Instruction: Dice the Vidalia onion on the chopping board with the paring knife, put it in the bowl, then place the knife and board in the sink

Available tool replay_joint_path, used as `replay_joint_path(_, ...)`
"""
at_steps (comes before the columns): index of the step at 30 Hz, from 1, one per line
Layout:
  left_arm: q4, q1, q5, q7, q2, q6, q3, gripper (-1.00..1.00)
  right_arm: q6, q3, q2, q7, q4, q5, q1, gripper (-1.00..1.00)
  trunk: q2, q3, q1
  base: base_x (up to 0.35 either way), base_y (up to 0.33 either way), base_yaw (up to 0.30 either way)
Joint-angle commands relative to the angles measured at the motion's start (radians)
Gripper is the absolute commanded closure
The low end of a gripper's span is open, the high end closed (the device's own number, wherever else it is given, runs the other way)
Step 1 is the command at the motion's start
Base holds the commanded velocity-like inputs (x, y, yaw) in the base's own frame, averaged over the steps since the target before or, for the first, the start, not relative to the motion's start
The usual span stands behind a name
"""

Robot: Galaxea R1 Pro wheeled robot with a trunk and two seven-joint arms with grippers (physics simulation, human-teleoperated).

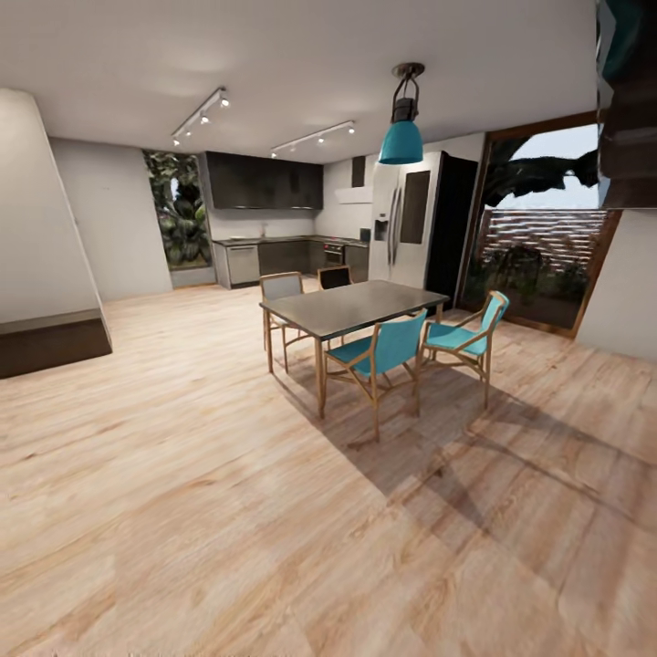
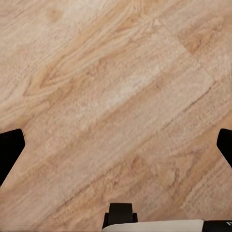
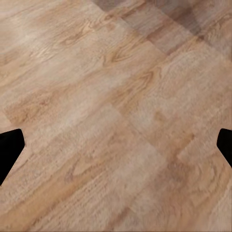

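The kitchen (image 1: 265, 214) lies far off at the back of the room, with black upper cabinets and a grey countertop (image 1: 265, 241) over dark lower units. At this distance I cannot make out the sink, Vidalia onion, chopping board, paring knife or bowl. In the left wrist view my left gripper (image 2: 116, 150) hangs open over pale wood floor, its dark fingertips (image 2: 9, 150) wide apart with nothing between them. My right gripper (image 3: 116, 150) is open too, above the same bare floor.
A dark dining table (image 1: 356, 306) with teal chairs (image 1: 388, 351) stands between me and the kitchen, under a teal pendant lamp (image 1: 401, 137). A steel fridge (image 1: 406, 228) is to the right of the kitchen. A low dark ledge (image 1: 50, 342) juts out at left. Open wood floor (image 1: 182, 438) runs along the left side.
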Motion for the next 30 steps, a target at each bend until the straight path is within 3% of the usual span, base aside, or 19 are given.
replay_joint_path(1,-0.001,0.0,0.0,0.0,0.0,-0.002,0.0,-1.0,-0.003,0.0,0.0,-0.003,0.0,0.0,0.0,-1.0,0.0,-0.001,0.0,0.0,0.0,0.248)
replay_joint_path(30,-0.001,0.0,-0.001,0.0,0.0,-0.002,0.0,-1.0,-0.003,0.002,0.0,-0.004,0.001,0.0,0.0,-1.0,0.0,-0.001,0.0,0.016,0.0,0.248)
